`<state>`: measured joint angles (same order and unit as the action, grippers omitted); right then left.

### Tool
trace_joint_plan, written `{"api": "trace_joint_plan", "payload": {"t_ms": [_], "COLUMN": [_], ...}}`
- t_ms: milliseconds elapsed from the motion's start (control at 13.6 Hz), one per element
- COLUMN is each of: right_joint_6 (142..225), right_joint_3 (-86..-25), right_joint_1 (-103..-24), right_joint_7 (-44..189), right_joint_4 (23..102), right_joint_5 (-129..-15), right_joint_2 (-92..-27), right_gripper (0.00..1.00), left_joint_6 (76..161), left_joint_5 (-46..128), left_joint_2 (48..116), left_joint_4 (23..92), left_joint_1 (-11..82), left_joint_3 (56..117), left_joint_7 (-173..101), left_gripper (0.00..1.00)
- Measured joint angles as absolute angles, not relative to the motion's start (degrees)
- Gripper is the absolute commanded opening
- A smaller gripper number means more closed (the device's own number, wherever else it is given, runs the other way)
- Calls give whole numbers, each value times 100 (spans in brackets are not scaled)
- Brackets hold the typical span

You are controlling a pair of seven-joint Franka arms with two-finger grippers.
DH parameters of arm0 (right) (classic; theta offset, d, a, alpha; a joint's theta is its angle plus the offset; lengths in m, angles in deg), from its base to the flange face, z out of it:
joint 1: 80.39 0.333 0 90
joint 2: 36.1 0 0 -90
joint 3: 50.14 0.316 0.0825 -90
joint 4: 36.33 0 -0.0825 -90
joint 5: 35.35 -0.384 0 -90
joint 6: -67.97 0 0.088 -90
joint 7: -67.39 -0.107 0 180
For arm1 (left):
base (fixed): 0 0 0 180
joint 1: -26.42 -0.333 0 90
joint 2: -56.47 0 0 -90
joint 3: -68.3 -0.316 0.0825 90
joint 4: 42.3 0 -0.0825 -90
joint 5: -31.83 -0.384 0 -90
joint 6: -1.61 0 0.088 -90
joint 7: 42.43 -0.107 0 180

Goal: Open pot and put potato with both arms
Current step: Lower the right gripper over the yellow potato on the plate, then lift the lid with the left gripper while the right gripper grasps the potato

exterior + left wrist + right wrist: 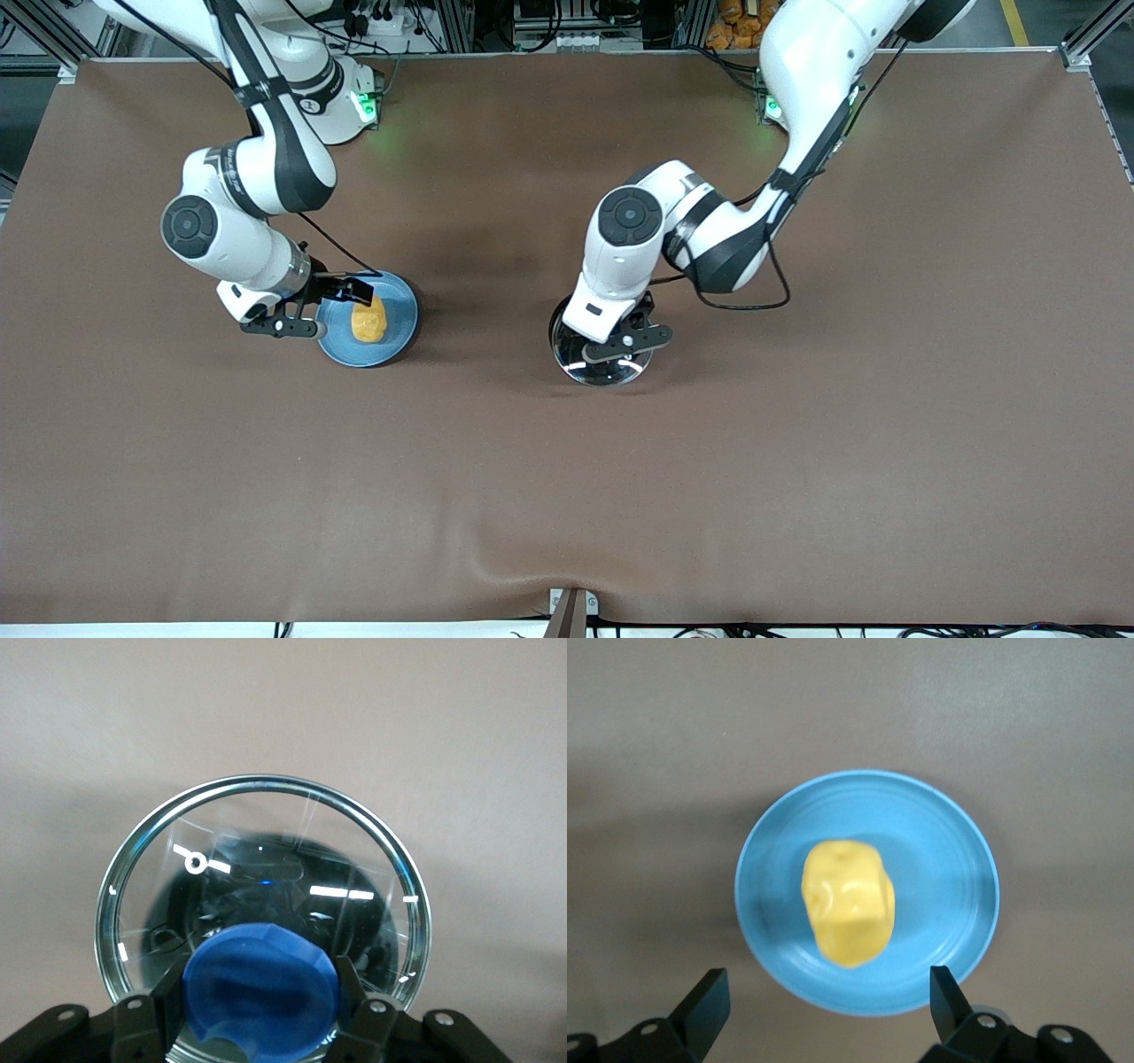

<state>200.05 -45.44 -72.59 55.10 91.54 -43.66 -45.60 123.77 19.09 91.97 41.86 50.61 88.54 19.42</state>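
Left wrist view: the left gripper (261,1010) has its fingers (149,1014) clamped on the blue knob (261,988) of the glass lid (266,815), a grip the front view hides under the arm's wrist.
Right wrist view: the right gripper (828,1005) hangs over the rim of the blue plate (948,868) with its jaws wide apart, holding nothing; the potato (848,901) lies mid-plate (its skin looks smooth and glossy here).
Front view: the pot (602,359) sits near the table's middle, mostly covered by the left gripper (625,341); its handle cannot be made out. The plate (399,310) lies toward the right arm's end, well apart from the pot, with the right gripper (323,308) at its edge.
Open room: bare brown table (797,487) all around both, widest nearer the front camera.
Materials: lid clear with a bright metal ring, dark pot beneath; plate smooth and ringed; potato lumpy, yellow-orange.
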Motion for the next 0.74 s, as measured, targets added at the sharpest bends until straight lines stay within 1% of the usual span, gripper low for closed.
{"api": "trace_joint_plan", "payload": {"t_ms": [74,221,368,515,588,662,735], "right_joint_6": [20210,20578,20816,20981,21084,21173,21206], "right_joint_3": [-4544,-4541,-4535,-4530,-4528,-4526,-4526], "right_joint_1": [-7259,-7257,-7239,-7221,-7184,-7113,-7042], "right_joint_7": [5510,5510,5509,5510,5509,5509,5507], "right_joint_4": [9209,9254,9254,9255,9259,9260,9261], "right_joint_5": [-4343,-4328,-4325,-4322,-4320,-4320,-4320], "right_joint_2": [-4682,-4976,-5250,-5431,-5505,-5567,-5616], "right_gripper": [98,91,83,73,60,32,14], "left_joint_6": [12227,11904,11799,11795,11794,11794,11794], "left_joint_5": [1909,1909,1910,1989,2093,2241,2395], "left_joint_2": [9027,8691,8355,8016,7834,7639,7431], "left_joint_4": [4185,4243,4507,4894,5095,5297,5492], "left_joint_1": [4977,4740,4397,3968,3720,3445,3159], "left_joint_3": [8851,8856,8870,8938,8997,9071,9136], "left_joint_7": [1942,1909,1612,1149,855,518,157], "left_gripper": [50,49,49,49,49,49,49]}}
